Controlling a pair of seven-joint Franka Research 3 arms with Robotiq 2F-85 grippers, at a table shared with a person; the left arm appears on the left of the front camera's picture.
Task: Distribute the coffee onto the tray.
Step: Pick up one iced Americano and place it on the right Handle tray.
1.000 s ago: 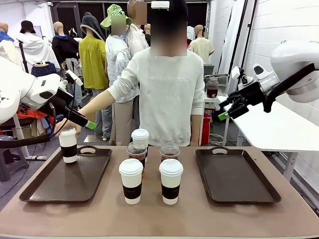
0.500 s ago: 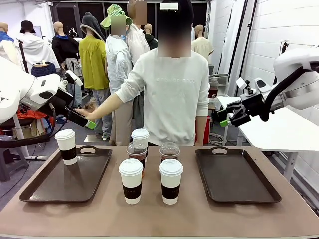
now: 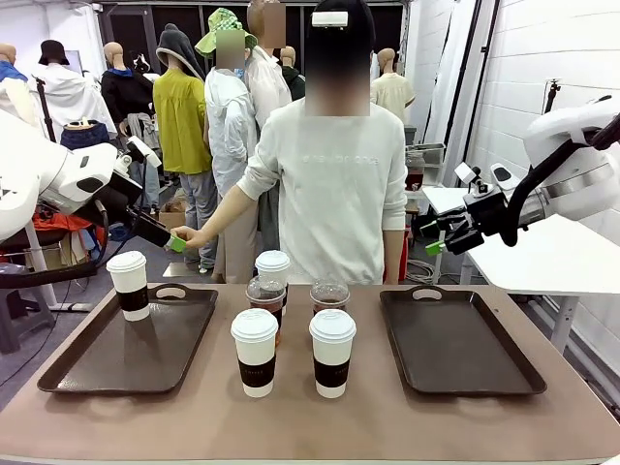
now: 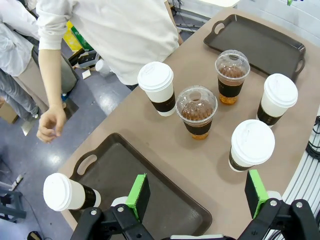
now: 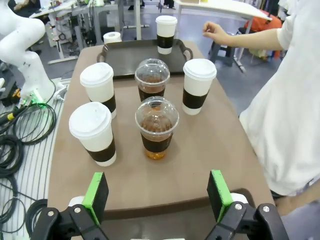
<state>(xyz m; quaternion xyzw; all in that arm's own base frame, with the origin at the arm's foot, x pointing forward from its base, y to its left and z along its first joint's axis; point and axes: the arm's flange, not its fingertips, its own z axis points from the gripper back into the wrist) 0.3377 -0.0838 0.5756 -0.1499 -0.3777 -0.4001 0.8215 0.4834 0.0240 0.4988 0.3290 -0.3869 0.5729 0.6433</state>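
Note:
One white lidded coffee cup (image 3: pixel 129 284) with a brown sleeve stands at the far corner of the left tray (image 3: pixel 131 349). Between the trays stand three more white cups (image 3: pixel 255 352) and two clear dome-lidded cups (image 3: pixel 265 295) of amber drink. The right tray (image 3: pixel 455 341) is bare. My left gripper (image 3: pixel 163 235) hovers open above the left tray's far side; in its wrist view the pads (image 4: pixel 138 196) stand wide above the tray (image 4: pixel 120 167). High beyond the right tray, my right gripper (image 3: pixel 436 235) is open, and its pads (image 5: pixel 96 196) frame the cup cluster (image 5: pixel 157 127).
A person in a white top stands at the table's far edge, behind the cups. One hand (image 3: pixel 189 239) hangs close to my left gripper's green pad. A white table (image 3: pixel 542 254) stands to the right. Bare tabletop lies in front of the cups.
The person's hand let go of the white cup on the left tray and drew back toward the body. My right gripper sank a little. The left arm stayed still.

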